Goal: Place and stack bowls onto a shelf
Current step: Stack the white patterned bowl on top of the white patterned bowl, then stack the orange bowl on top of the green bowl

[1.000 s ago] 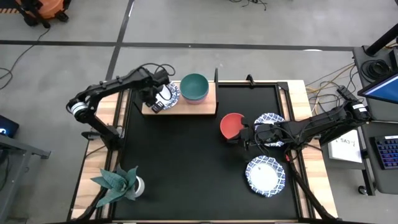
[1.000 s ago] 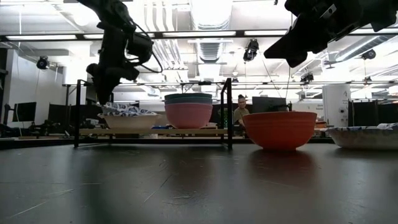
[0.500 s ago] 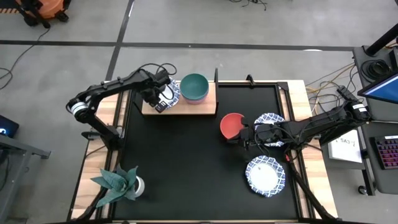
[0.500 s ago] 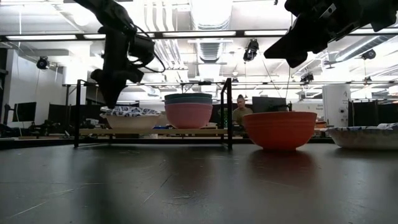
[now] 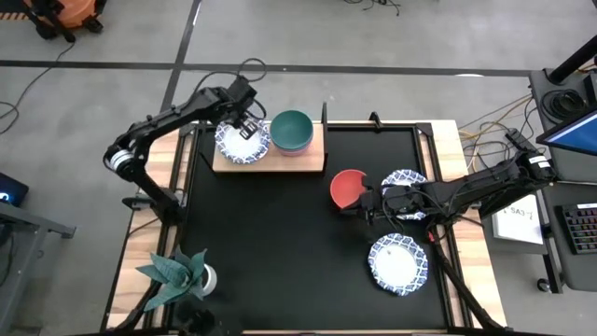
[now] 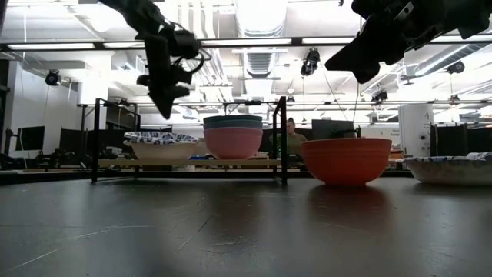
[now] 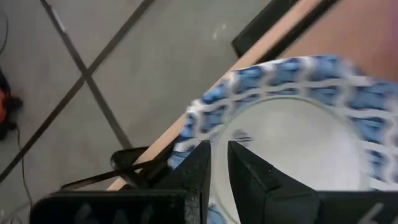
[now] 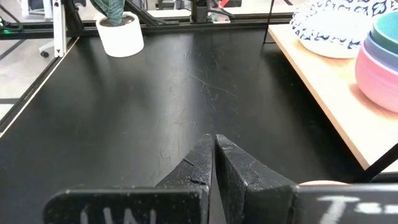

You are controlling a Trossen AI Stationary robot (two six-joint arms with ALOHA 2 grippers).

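A white bowl with a blue-patterned rim (image 5: 242, 143) sits on the left end of the wooden shelf (image 5: 280, 164). Beside it stands a stack of bowls (image 5: 291, 133), green on top, blue in the middle, pink at the bottom. My left gripper (image 5: 245, 125) hangs over the patterned bowl's far rim, clear of it (image 6: 164, 110), pointing down at a slant. A narrow gap shows between its fingers (image 7: 219, 155) with nothing in it. My right gripper (image 5: 366, 201) is shut (image 8: 214, 147) and holds nothing. It waits above the mat beside a red bowl (image 5: 348, 189).
Two more patterned bowls (image 5: 404, 182) (image 5: 398, 263) lie on the black mat at the right, under and near my right arm. A potted plant (image 5: 177, 272) stands at the near left corner. Black posts (image 6: 282, 138) rise at the shelf's ends.
My left gripper has risen from the patterned bowl's near rim and gone across it toward the table's far edge, tipping less steeply downward. The bowl stays on the shelf.
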